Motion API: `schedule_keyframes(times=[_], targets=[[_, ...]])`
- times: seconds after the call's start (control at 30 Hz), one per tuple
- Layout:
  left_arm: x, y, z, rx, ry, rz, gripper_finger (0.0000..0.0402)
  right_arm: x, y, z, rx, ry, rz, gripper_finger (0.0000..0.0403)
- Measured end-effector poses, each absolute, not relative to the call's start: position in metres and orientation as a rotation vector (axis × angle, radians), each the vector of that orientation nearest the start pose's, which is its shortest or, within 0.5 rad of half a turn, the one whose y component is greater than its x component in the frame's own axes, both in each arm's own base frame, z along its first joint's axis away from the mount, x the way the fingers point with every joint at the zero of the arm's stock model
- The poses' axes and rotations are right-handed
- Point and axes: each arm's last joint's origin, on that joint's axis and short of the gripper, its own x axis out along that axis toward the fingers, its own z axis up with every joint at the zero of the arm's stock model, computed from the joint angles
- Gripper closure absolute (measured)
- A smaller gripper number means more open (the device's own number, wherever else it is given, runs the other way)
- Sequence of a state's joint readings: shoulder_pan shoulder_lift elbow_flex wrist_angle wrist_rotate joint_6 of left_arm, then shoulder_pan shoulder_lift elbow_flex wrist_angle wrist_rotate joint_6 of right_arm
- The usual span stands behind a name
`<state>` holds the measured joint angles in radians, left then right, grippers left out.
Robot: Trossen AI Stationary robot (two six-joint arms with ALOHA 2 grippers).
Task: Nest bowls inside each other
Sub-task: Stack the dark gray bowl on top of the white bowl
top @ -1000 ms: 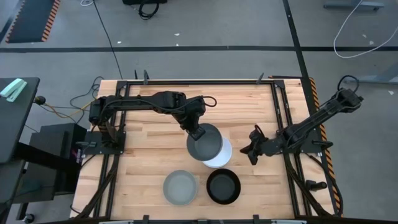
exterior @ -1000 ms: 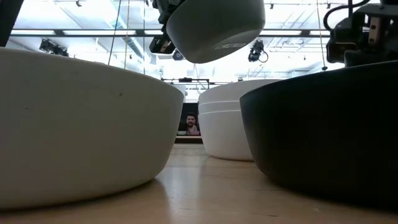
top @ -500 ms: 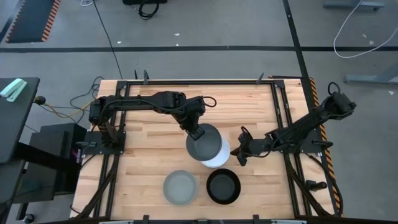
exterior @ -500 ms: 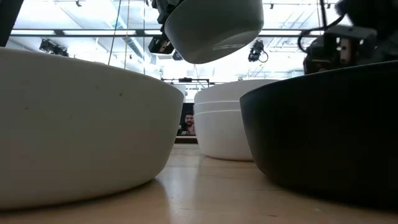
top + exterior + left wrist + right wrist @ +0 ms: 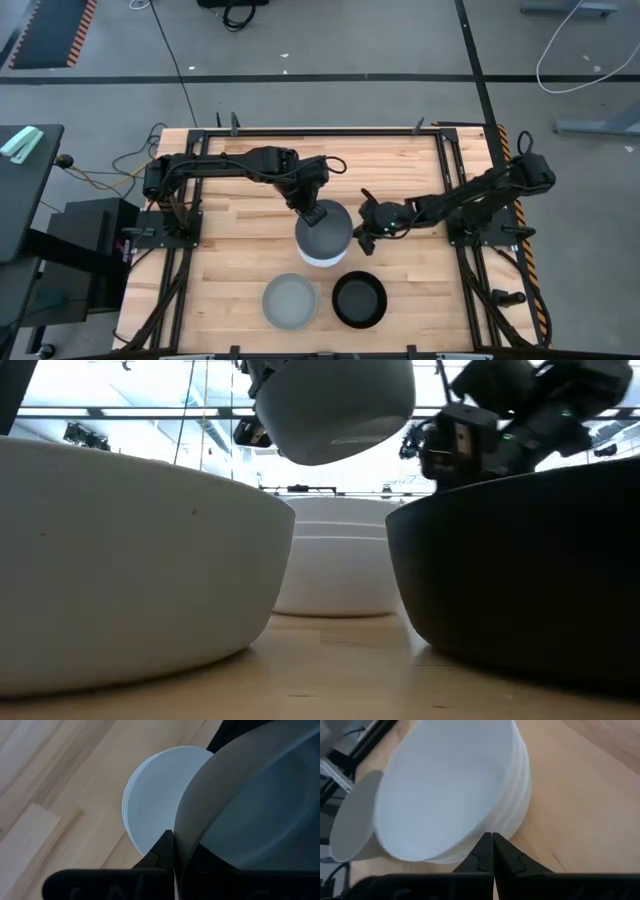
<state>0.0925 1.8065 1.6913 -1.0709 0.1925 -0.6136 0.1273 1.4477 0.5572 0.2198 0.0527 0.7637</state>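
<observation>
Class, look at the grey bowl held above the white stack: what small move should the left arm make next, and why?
Probably lower it straight down. The left gripper holds the dark grey bowl by its rim, in the air above the white stack, roughly centred over it, while the right gripper is at the stack's side.

Table [image 5: 240, 260] of pale wood planks, smooth with visible grain; white bowls [image 5: 450, 790] smooth and matt; grey bowl [image 5: 260, 815] faintly sheened; black bowl [image 5: 520, 570] matt; arms dark, matt
</observation>
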Motion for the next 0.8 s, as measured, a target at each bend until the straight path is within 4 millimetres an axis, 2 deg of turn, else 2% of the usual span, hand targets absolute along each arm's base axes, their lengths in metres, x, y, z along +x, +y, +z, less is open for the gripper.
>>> schedule_keyframes(times=[0.13,0.33,0.53,0.8], targets=[[0.359,0.028,0.300,-0.710,1.260,0.308,0.0393,0.266,0.029,0.153,0.661,0.675,-0.172,0.0401],[0.349,0.028,0.297,-0.711,1.358,0.343,0.0393,0.259,0.028,0.158,0.656,0.702,-0.183,0.0401],[0.351,0.034,0.295,-0.725,1.357,0.360,0.0393,0.253,0.026,0.177,0.661,0.637,-0.161,0.0401],[0.362,0.041,0.270,-0.721,1.432,0.376,0.0392,0.231,0.014,0.209,0.649,0.546,-0.186,0.0401]])
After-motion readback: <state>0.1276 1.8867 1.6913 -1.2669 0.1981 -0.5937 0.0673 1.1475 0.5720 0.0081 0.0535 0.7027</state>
